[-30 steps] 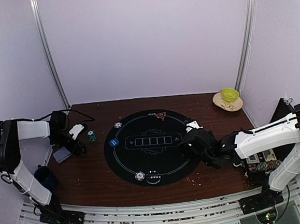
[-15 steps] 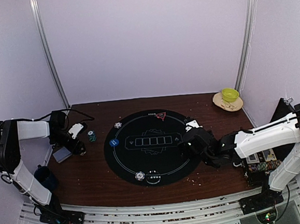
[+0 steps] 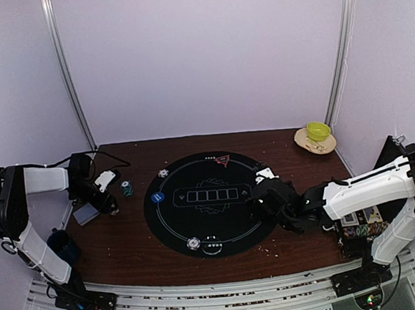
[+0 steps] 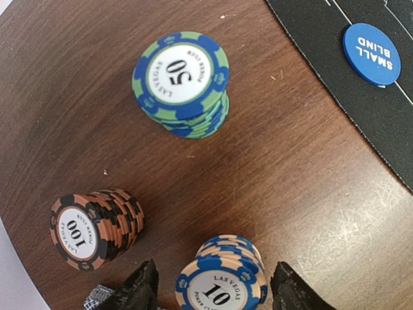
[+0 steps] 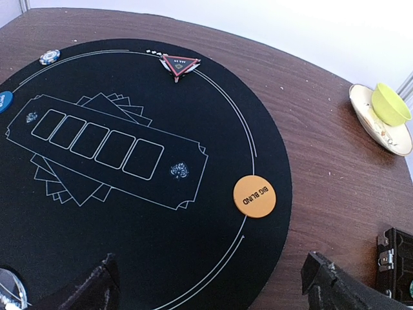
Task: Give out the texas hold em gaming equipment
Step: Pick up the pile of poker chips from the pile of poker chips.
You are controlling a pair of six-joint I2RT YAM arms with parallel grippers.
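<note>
In the left wrist view three chip stacks stand on the wood: a green-blue 50 stack (image 4: 181, 84), an orange-black 100 stack (image 4: 93, 226) and a blue-cream 10 stack (image 4: 222, 274). My left gripper (image 4: 216, 294) is open and straddles the 10 stack, with a gap on each side. The blue small-blind button (image 4: 371, 53) lies on the black mat (image 3: 209, 223). My right gripper (image 5: 216, 290) hangs wide open and empty over the mat's right edge, near the orange big-blind button (image 5: 255, 196). A red triangle marker (image 5: 180, 64) sits at the far rim. A grey card deck (image 3: 85, 213) lies beside the left gripper (image 3: 110, 203).
Single chips lie on the mat at the far left (image 3: 163, 173) and near front (image 3: 194, 244). A yellow-green bowl (image 3: 318, 130) on a plate stands at the back right. A dark blue mug (image 3: 62, 245) sits front left. A dark case (image 3: 360, 225) lies by the right arm.
The left jaws have narrowed around the 10 stack. The right gripper has stayed in place over the mat.
</note>
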